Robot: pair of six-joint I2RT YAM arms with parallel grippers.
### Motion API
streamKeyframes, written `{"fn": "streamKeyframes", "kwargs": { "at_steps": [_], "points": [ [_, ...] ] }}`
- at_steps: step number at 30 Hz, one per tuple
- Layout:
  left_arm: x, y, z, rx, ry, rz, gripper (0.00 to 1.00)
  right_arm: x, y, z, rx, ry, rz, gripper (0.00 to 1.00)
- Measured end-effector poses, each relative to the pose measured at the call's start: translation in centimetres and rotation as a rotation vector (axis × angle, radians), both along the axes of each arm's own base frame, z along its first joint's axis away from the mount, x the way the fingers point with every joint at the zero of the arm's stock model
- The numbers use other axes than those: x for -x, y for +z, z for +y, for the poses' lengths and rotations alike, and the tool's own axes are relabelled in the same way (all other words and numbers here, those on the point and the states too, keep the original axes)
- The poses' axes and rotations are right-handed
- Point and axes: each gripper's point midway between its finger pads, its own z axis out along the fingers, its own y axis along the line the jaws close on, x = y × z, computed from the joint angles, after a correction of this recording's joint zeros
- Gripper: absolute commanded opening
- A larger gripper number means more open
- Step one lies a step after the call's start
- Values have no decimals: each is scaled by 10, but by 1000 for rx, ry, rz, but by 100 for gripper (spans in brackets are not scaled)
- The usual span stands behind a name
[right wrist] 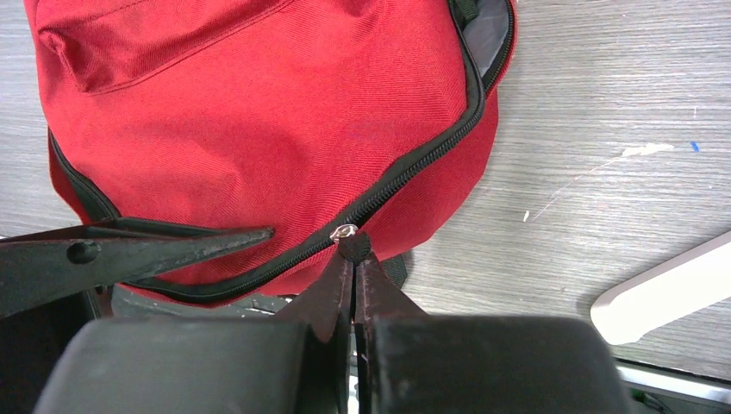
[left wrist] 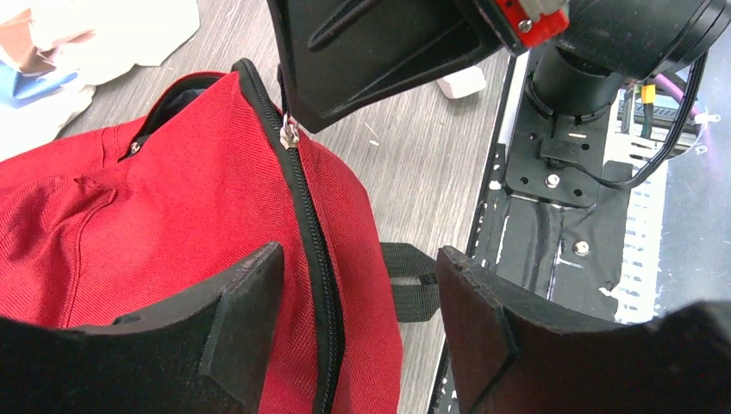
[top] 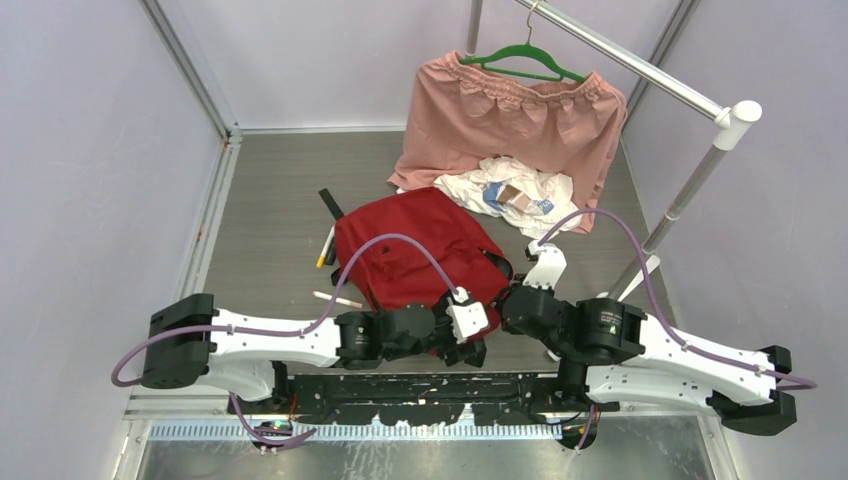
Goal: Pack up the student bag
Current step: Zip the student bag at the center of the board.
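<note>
Just behind the student bag (top: 400, 215), white cloth (top: 505, 195) and pink garment (top: 500, 120).

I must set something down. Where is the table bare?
The grey tabletop is bare between the metal left rail and the thin white pen beside the dark-red fabric backpack, and at the back, left of the pale pink garment. Crowded: near edge, where left gripper and right gripper meet at the zipper pull, and by the white printed cloth.

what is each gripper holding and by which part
The right gripper pinches the bag by its zipper pull. The left gripper is open and holds nothing.
</note>
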Motion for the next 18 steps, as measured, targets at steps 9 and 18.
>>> {"fn": "streamKeyframes", "kwargs": {
  "at_steps": [9,18],
  "points": [
    [-3,-1,-12,-10,6,4,3,2,-2,-3,-10,2,2,1],
    [-5,11,-4,9,15,-15,0,6,-1,-9,-37,-5,10,1]
  ]
}}
